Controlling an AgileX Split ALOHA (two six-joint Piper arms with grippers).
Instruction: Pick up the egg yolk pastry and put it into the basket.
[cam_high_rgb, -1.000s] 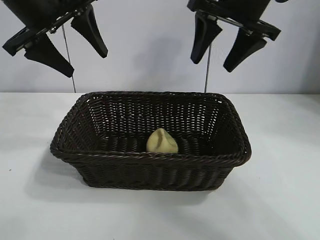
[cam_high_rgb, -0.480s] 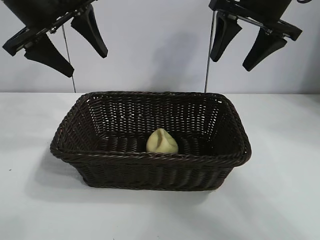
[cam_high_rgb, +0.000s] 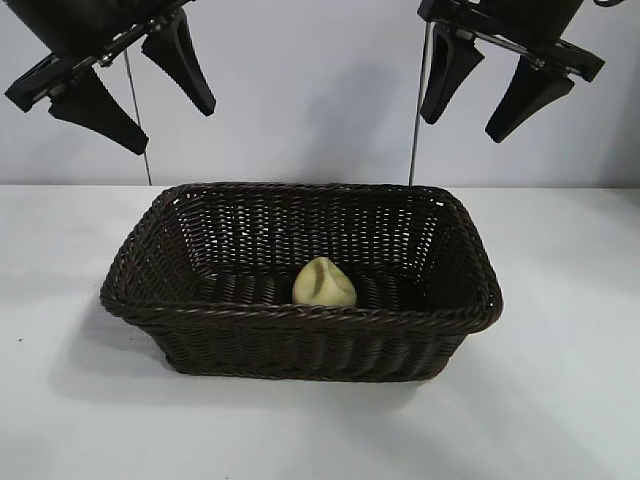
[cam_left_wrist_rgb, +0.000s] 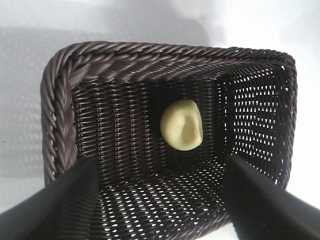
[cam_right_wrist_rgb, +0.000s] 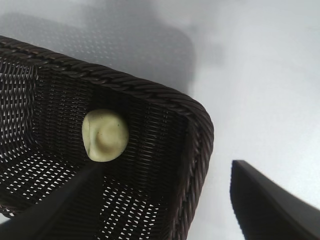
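Egg yolk pastry (cam_high_rgb: 324, 283) inside basket (cam_high_rgb: 300, 318)

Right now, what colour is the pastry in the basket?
Pale yellow pastry, plain with a slight crease; clearest in the left wrist view.

Light: bright, even | shadows: soft, beside basket (cam_high_rgb: 300, 315) | focus: wrist-view claw fingers blurred
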